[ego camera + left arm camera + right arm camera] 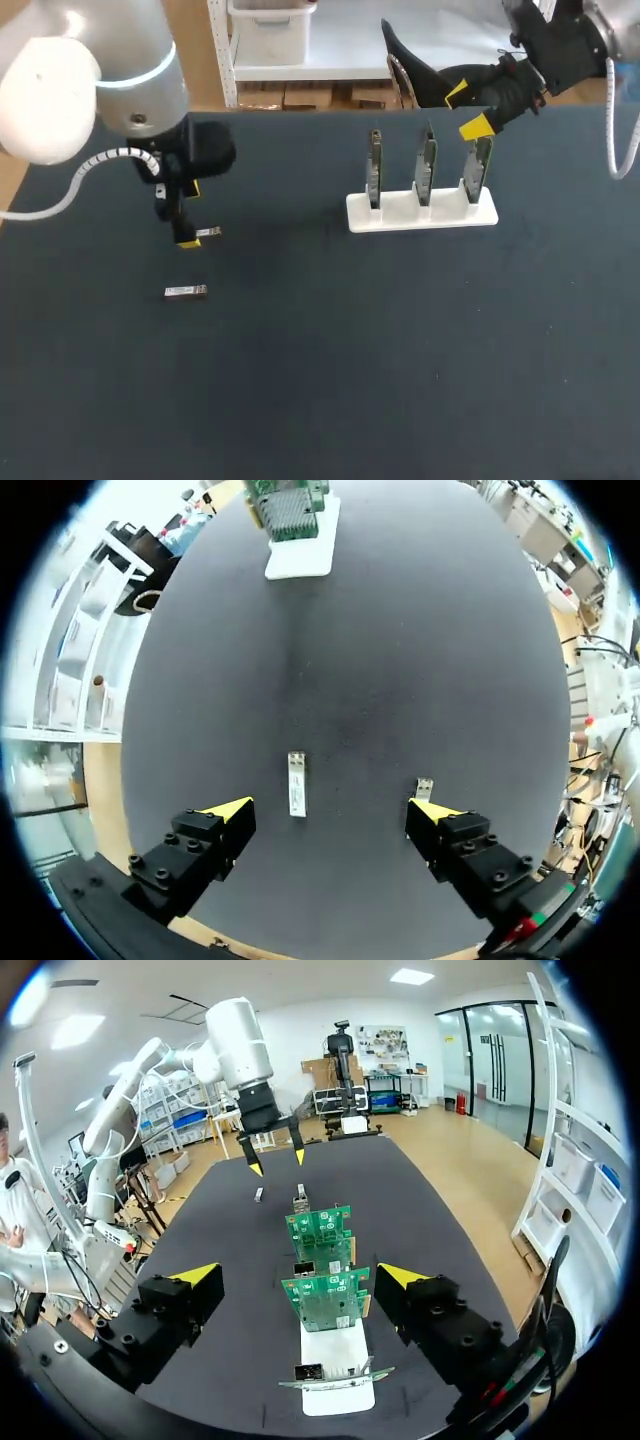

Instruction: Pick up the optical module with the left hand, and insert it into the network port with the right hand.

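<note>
Nearer optical module (186, 291): lies flat on the dark table (400, 380), lower left of the head view, touching nothing.
Farther optical module (208, 232): also flat, a little up and right of the first. In the head view it sits just beside a yellow tip of the left gripper.
Left gripper (330, 812): hangs above the two modules at the left of the head view, jaws wide and holding nothing. Its own camera shows one module lying between the fingers and the other just beside one fingertip.
Step in hand: probably the descent for the pick. Neither module is gripped yet.
White stand (420, 215): right of centre in the upper half of the head view, well apart from the modules.
Network cards (425, 165): three green boards upright in a row in the stand. Their ports are too small to judge.
Right gripper (466, 110): upper right of the head view, by the top of the rightmost card. Its jaws are wide and empty, and its own camera looks along the row of cards.
Risk, pick: a fingertip coming down on the neighbouring module could shove it or skew the grasp.
Risk, grip: a thin module lying flat may twist as the jaws close, which would spoil the handover.
Risk, insertion: an off-axis push could tip a card or slide the stand.
</note>
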Available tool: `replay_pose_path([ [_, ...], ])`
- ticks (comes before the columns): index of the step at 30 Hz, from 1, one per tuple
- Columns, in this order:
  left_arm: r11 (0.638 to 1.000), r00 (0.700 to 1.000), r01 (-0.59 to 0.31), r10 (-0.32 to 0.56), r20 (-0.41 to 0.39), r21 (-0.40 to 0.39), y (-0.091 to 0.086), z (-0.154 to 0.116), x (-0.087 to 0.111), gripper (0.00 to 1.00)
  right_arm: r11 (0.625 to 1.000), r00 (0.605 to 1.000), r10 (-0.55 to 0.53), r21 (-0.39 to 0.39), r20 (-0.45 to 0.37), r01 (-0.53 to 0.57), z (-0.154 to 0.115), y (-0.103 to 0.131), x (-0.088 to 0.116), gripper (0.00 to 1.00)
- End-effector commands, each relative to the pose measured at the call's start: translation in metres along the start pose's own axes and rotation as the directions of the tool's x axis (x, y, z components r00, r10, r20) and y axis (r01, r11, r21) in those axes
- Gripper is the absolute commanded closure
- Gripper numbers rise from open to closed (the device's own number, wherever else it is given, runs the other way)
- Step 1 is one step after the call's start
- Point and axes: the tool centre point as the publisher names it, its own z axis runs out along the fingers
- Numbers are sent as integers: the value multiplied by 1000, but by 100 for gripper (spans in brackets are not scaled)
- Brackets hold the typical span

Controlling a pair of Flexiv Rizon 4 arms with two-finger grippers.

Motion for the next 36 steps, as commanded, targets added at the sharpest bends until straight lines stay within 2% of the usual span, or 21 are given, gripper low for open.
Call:
replay_pose_path([
  [1,999,1000,14,-14,1,31,7,10,7,0,1000,1000,0,3,-1,0,0,1,0,0],
  [6,999,1000,24,-23,-14,48,8,23,11,0,1000,1000,0,3,-1,0,0,1,0,0],
  [16,995,998,62,-62,2,80,13,43,11,0,1000,1000,0,3,-1,0,0,1,0,0],
  [36,992,998,56,-53,-32,114,19,61,14,0,1000,1000,0,3,-1,0,0,1,0,0],
])
